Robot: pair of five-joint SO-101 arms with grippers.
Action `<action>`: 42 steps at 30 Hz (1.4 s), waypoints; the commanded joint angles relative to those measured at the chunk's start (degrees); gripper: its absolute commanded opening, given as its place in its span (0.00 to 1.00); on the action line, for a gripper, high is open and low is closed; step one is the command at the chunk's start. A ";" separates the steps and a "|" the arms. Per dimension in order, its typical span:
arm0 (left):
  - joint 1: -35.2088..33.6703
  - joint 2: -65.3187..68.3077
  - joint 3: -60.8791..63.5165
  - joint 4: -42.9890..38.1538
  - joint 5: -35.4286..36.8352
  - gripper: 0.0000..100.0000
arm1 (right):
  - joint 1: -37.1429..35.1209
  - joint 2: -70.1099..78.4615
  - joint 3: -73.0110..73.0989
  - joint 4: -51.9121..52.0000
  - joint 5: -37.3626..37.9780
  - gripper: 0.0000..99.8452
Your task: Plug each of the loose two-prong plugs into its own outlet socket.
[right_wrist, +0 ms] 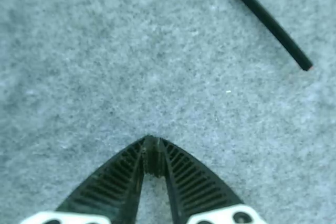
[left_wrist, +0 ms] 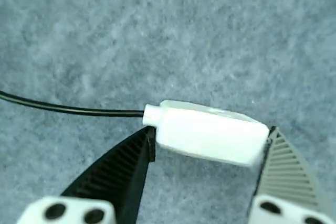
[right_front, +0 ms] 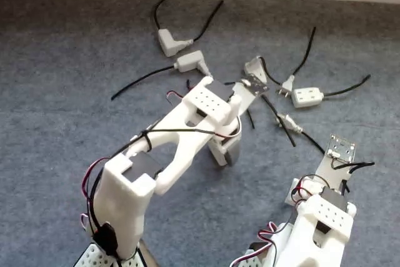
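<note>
White plastic outlet block with a thin black cord (left_wrist: 210, 135) is what the left gripper (left_wrist: 210, 137) has, pinched end to end. Its long axis runs straight across the jaws and the cord trails off past the black fingertip (left_wrist: 136, 161); the far end is up against the grey fingertip (left_wrist: 278, 156).

Big to small from there: grey carpeted tabletop (right_front: 62, 60) under everything; long left arm (right_front: 181, 129) stretched out to mid-table; right arm (right_front: 325, 217) low at the near edge, with the right gripper (right_wrist: 152, 156) pinched fully closed on nothing over carpet.

Another white outlet block (right_front: 307, 96) sits to the right of the left gripper in the high view, near but apart, and about as far from one gripper as the other. A small white plug (right_front: 286, 85) is right up against its end; seated or not, can't say.

Another small loose plug (right_front: 289, 121) lies between the two grippers; black cords lie across the carpet between the left gripper and the block, and imo those are the snag risk.

Farther back are an angled white socket piece (right_front: 169, 42) and a white pronged plug (right_front: 190, 62), just beside each other.

Smallest bit: a cut black cord end (right_wrist: 302, 65) near the right gripper.
</note>
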 commanded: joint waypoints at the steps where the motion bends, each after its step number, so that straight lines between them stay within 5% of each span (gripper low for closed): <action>1: 0.04 4.18 -7.96 -0.35 0.35 0.31 | -0.75 -0.75 -0.13 -0.75 0.53 0.01; 17: -4.62 10.33 -43.03 22.07 10.73 0.31 | -0.22 -1.10 -0.22 -0.75 0.53 0.01; 26: -9.89 6.99 -33.27 22.42 14.68 0.31 | -0.75 -1.19 -1.01 1.54 1.41 0.02; 31: -14.29 -2.24 -24.31 22.15 14.77 0.31 | -3.56 -1.27 -12.18 9.45 9.58 0.13; 37: -20.26 -10.33 -13.14 21.80 15.74 0.31 | -16.92 -0.66 -32.75 26.95 14.77 0.20; 42: -27.65 -12.79 -5.93 16.44 23.91 0.31 | -31.34 3.12 -42.51 34.59 14.86 0.20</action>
